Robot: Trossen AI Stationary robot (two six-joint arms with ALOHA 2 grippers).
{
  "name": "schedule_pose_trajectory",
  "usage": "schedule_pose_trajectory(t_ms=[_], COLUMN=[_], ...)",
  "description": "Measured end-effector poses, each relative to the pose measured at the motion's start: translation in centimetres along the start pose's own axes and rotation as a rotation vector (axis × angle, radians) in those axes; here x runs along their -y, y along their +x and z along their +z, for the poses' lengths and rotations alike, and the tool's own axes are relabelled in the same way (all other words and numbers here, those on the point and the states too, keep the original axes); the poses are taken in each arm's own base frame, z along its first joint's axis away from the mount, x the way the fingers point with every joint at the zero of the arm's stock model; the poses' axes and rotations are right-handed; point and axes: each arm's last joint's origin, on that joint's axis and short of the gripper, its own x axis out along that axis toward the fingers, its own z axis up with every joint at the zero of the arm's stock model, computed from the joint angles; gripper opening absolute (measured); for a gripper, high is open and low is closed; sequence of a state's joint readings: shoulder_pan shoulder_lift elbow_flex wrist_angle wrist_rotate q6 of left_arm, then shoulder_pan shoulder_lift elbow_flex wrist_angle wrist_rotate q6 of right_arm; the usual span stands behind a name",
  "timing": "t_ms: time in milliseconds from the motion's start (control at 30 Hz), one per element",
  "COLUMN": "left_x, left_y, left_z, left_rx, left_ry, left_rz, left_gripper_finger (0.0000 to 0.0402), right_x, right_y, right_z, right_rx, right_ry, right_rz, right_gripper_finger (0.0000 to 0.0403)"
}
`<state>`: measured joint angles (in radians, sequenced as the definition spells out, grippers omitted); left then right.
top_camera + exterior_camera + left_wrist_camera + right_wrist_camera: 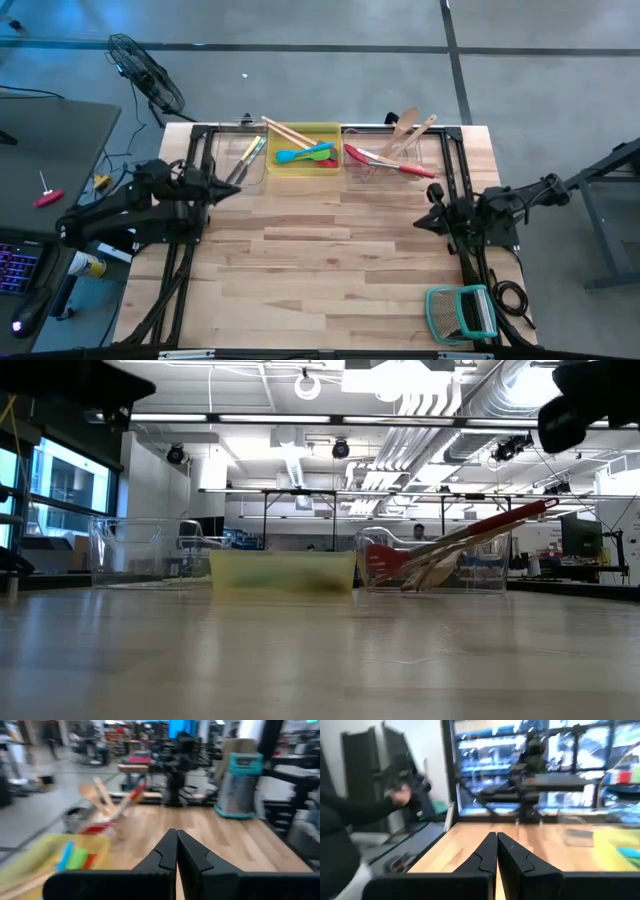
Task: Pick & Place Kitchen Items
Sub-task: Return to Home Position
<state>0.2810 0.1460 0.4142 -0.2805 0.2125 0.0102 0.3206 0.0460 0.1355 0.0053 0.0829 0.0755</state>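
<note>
High view: wood table. At L edge left gripper, at R edge right gripper; both w/ fingers pressed together, holding nothing. Far edge, centre: yellow bin w/ blue spatula; just beside it, right clear bin w/ red utensils & wooden spoons leaning out over its rim.

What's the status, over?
Left gripper shut, empty, left side. Right gripper shut, empty, right side. Utensils in the three bins. Box grater near right corner, not obstructing.

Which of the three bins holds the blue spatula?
The yellow middle bin: the blue spatula lies in it. The left clear bin and right clear bin hold none.
</note>
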Motion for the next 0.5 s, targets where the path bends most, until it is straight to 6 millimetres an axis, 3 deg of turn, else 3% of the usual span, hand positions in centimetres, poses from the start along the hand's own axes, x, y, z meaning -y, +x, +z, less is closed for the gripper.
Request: schedule_pose_trajectory(t_ms=[167,233,500], left_x=[0.2,0.2,-0.1], left_y=[-0.2,0.0,2.0], left_z=[-3.0,-4.1,-8.5], left_rx=[-0.002,0.022,0.039], left_ry=[-0.041,-0.039,-0.110], left_rz=[-0.045,-0.050,-0.085], left_gripper_finger=[0.0000,0.0000,0.0000], right_x=[0.1,0.0,0.5], right_y=[0.0,-0.1,0.0], right_z=[-1.3,-0.9,-1.4], right_rx=[0.028,0.050,0.015], right_ry=[0.005,0.005,0.009], right_rz=[0.013,0.040,-0.143], right_gripper_finger=[0.0003,0.0003,0.0003])
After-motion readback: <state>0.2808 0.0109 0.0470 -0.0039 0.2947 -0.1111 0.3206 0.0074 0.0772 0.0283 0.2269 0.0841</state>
